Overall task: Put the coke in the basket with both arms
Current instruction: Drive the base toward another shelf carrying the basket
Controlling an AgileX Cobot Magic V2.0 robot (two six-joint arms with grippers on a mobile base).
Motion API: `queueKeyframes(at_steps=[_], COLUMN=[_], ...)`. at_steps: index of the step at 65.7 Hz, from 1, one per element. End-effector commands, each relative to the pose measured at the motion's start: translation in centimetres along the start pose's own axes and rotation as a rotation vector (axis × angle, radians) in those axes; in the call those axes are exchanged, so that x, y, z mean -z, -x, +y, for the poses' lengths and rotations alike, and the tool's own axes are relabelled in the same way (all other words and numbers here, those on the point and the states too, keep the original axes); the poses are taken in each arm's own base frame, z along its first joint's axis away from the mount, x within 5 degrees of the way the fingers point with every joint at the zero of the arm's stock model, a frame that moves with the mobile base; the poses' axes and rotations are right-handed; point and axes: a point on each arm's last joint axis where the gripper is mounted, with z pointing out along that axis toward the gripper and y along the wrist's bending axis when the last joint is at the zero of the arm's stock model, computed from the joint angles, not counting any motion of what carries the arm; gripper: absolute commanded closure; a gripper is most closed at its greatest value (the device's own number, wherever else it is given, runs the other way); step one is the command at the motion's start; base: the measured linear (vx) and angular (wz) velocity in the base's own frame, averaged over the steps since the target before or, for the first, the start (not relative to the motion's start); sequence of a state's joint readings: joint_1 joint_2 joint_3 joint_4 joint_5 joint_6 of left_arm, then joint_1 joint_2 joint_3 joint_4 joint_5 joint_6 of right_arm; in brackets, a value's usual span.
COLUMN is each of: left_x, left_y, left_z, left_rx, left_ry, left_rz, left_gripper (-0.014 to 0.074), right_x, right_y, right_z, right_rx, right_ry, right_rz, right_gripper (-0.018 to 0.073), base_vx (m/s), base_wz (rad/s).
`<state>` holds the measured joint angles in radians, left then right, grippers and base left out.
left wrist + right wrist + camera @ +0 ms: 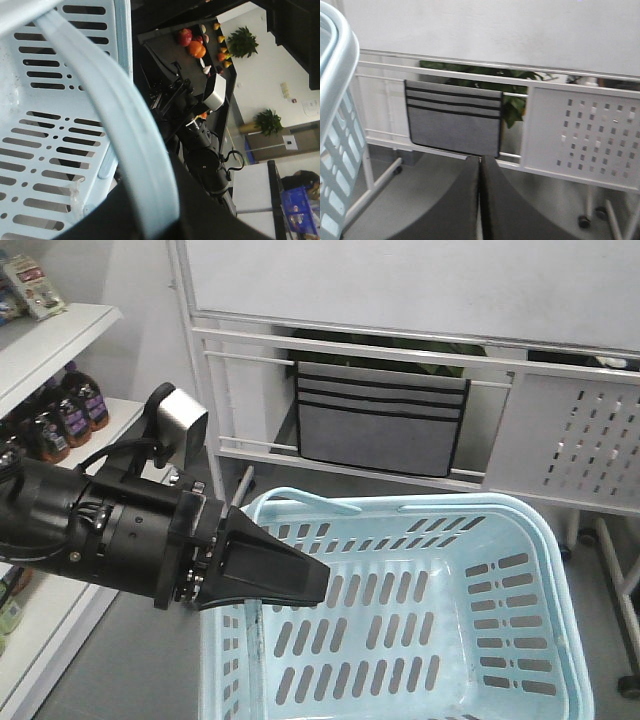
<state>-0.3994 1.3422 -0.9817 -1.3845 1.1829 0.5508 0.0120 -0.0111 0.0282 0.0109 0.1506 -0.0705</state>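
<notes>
Basket (pixel 440 506) is before a white rack (pixel 580 135); left hand (pixel 318 590) seems clamped on its loop handle (pixel 125 125), though the grip is hidden. Right hand (pixel 480 160), fingers (pixel 462 205) pressed together, points at the rack beside the basket.

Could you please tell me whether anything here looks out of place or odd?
Nothing is spilled or damaged. The basket looks empty, no coke is in view, and the right tool is shut on nothing.

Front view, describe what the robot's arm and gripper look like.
The arm is black and cylindrical, built of stacked ring sections with small bolts and black cables looping over it. A silver-grey boxy camera is mounted above. The gripper is a matte black wedge tapering to a blunt tip.
</notes>
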Motion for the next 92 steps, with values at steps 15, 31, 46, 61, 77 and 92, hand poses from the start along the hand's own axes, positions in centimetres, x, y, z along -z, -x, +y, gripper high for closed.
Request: queueKeyframes(at_steps=[15,31,46,61,77,92], left_x=[0.65,0.65,0.65,0.65,0.65,0.65], left_y=[0.31,0.31,0.31,0.31,0.31,0.31], left_z=[-2.41,-2.41,-2.41,-2.41,-2.41,-2.41], left_rx=[-0.026,-0.026,-0.026,-0.026,-0.026,-0.026], left_ry=[-0.106,-0.106,-0.106,-0.106,-0.106,-0.106], left_rz=[-0.053,-0.053,-0.053,-0.053,-0.053,-0.053], left_gripper=[0.0603,0.0603,0.0603,0.0603,0.0603,0.0603], right_x=[0.08,0.08,0.08,0.08,0.08,0.08], right_y=[0.51,0.51,0.49,0.50,0.50,0.50], right_z=[-0.03,-0.03,-0.03,-0.03,-0.03,-0.03], right_rx=[0.005,0.005,0.005,0.005,0.005,0.005], right_ry=[-0.005,-0.005,-0.005,-0.005,-0.005,-0.005], right_rz=[-0.082,-0.082,-0.081,-0.082,-0.082,-0.082], right_gripper=[0.0569,0.0569,0.0569,0.0569,0.0569,0.0569], base_vx=[0.10,0.10,0.10,0.09,0.07,0.06], base_wz=[0.45,0.50,0.49,0.45,0.41,0.42])
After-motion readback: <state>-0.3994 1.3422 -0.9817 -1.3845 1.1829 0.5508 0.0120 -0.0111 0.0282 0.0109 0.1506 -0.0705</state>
